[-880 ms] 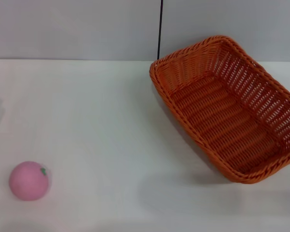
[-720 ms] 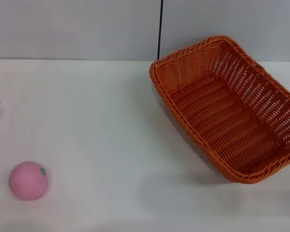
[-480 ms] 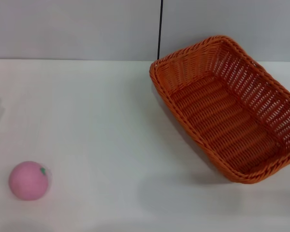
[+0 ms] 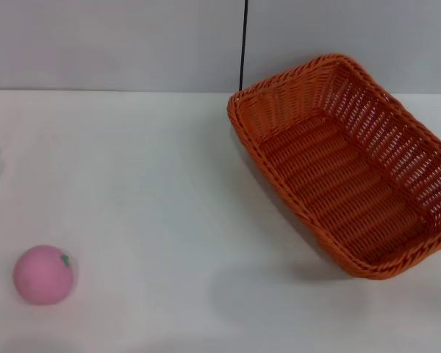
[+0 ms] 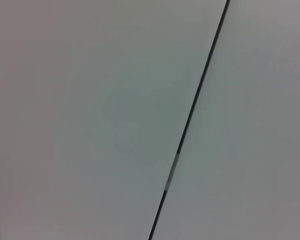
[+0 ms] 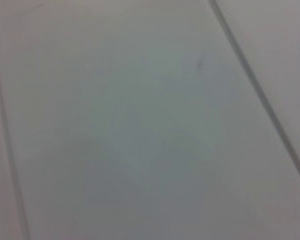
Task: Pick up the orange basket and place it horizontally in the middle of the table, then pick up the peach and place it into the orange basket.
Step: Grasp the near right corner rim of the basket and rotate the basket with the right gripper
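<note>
1. Nearest to us in the head view, the peach [image 4: 43, 275] is sitting on the counter [image 4: 147, 191] at our far left, close to the front edge. Its small green leaf mark is facing up and to the right.
2. The peach is resting alone, with bare white counter all around it and nothing touching it.
3. Farther back and to our right, the orange basket [image 4: 349, 165] is lying on the counter with its open side up, so we are looking straight into its woven floor.
4. The basket is sitting at a slant: one short end is pointing toward the back of the counter near the middle, and the other is running toward the front right, where its rim is reaching the edge of the view.
5. The basket and the peach are lying well apart, on opposite sides of the counter, and the middle of the counter between them is showing only plain white surface.
6. Beyond the counter, a pale wall [image 4: 117, 44] is standing, with a thin dark vertical seam [image 4: 243, 44] coming down just behind the basket's far corner.
7. We are not seeing either gripper in the head view, and both wrist views are showing only pale flat panels crossed by a seam [image 5: 190, 115], so we cannot tell how the left or the right fingers are standing, but they are not holding anything.
</note>
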Action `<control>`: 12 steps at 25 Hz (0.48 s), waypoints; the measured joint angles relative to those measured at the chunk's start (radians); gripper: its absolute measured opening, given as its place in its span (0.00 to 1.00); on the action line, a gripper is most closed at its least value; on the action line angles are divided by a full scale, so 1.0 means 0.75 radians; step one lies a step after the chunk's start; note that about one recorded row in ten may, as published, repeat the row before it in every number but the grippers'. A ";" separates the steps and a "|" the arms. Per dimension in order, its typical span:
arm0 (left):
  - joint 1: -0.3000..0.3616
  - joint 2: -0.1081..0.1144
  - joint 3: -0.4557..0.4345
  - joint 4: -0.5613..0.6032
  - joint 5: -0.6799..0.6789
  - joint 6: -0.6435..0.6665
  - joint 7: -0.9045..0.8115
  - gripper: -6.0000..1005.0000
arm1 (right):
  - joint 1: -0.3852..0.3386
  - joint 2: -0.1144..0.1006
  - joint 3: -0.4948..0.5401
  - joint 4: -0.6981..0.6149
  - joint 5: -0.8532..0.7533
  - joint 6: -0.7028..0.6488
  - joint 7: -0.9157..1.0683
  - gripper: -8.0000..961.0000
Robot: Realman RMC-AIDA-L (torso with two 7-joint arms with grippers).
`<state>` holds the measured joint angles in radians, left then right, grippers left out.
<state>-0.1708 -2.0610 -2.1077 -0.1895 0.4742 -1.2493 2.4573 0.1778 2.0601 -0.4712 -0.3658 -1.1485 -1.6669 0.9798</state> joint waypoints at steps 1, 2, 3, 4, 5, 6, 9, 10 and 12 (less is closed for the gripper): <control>0.000 0.000 0.000 0.000 0.000 0.000 0.000 0.84 | 0.000 0.000 0.000 0.000 0.000 0.000 0.000 0.85; -0.002 0.000 0.000 -0.002 0.000 0.016 0.000 0.84 | -0.011 -0.008 0.007 -0.107 -0.059 0.035 0.155 0.85; -0.007 0.000 0.000 -0.004 0.000 0.042 0.000 0.84 | -0.018 -0.021 0.024 -0.300 -0.180 0.097 0.411 0.85; -0.015 0.000 0.000 -0.004 0.001 0.056 0.000 0.84 | -0.018 -0.024 0.038 -0.374 -0.233 0.113 0.512 0.85; -0.015 0.000 0.000 -0.004 0.001 0.056 0.000 0.84 | -0.014 -0.025 0.060 -0.465 -0.297 0.125 0.617 0.85; -0.017 0.000 0.000 -0.004 0.003 0.057 0.000 0.84 | -0.008 -0.027 0.081 -0.550 -0.355 0.132 0.726 0.85; -0.017 0.000 0.000 -0.006 0.005 0.058 0.000 0.84 | 0.038 -0.059 0.136 -0.884 -0.643 0.149 1.167 0.85; -0.015 -0.001 0.000 -0.008 0.004 0.057 0.000 0.84 | 0.056 -0.070 0.145 -0.940 -0.718 0.147 1.256 0.85; -0.014 -0.001 0.000 -0.010 0.002 0.058 0.000 0.84 | 0.125 -0.112 0.169 -1.060 -0.928 0.113 1.456 0.85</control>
<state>-0.1813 -2.0615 -2.1077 -0.1968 0.4760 -1.2061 2.4574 0.2712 1.9760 -0.3442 -1.1610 -1.8443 -1.5822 2.0715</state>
